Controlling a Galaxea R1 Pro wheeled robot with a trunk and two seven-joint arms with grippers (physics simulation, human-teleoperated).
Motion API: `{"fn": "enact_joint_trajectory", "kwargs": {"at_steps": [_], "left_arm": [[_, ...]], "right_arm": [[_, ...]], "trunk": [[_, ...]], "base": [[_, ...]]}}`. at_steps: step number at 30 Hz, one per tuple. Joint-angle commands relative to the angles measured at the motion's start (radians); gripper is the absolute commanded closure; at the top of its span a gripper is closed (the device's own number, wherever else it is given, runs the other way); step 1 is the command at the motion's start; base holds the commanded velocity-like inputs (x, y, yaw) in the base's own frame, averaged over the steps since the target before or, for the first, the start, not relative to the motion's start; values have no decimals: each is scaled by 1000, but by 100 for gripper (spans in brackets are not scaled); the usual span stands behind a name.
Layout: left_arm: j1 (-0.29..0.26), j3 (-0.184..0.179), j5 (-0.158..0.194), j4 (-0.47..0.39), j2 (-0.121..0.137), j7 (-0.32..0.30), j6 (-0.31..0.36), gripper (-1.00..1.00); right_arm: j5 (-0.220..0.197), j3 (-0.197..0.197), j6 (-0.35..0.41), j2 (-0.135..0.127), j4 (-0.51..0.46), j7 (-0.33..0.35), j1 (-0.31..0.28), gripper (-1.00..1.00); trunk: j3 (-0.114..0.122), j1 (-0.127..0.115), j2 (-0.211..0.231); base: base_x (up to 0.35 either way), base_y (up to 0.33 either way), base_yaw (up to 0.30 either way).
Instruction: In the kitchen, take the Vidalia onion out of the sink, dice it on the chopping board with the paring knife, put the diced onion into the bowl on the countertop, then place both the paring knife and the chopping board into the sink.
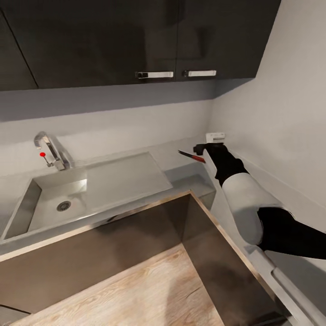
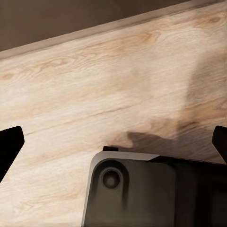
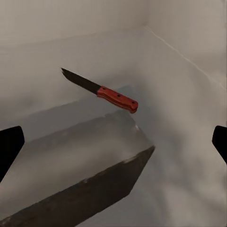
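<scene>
Nearest, the wooden floor lies below the head camera. The left tool [image 2: 113,142] hangs over the floor's grain, fingers spread wide, empty. Beyond, the sink [image 1: 117,179] is set in the bench [image 1: 190,176]. The right tool [image 1: 206,148], fingers [image 3: 9,146] wide apart, empty, hovers by the red-handled knife [image 3: 101,91] lying on the bench near the far corner.

**Steel, wood and gloss at the kitchen corner**

The sink [image 1: 113,181] is matt grey steel, its tap [image 1: 52,151] polished chrome. The knife [image 3: 101,91] has a dark blade and smooth red handle. The floor shows pale, grainy wood. The wall cupboards [image 1: 136,40] are glossy dark.
</scene>
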Motion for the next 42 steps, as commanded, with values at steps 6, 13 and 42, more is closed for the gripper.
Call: {"fn": "enact_joint_trajectory", "kwargs": {"at_steps": [6,13,42], "left_arm": [[0,-4,8,-1,1,5,-2,-100],[0,-4,8,-8,1,5,-3,-100],[0,-5,6,-49,25,3,-6,-100]], "right_arm": [[9,-6,-3,-23,-1,12,-1,-100],[8,-6,-6,-58,-1,126,-1,-100],[5,-6,-355,-182,261,292,-1,-100]], "trunk": [[-2,1,-2],[-2,1,-2],[-21,1,-2]], "base": [[0,-2,7],[49,0,0],[159,0,0]]}}
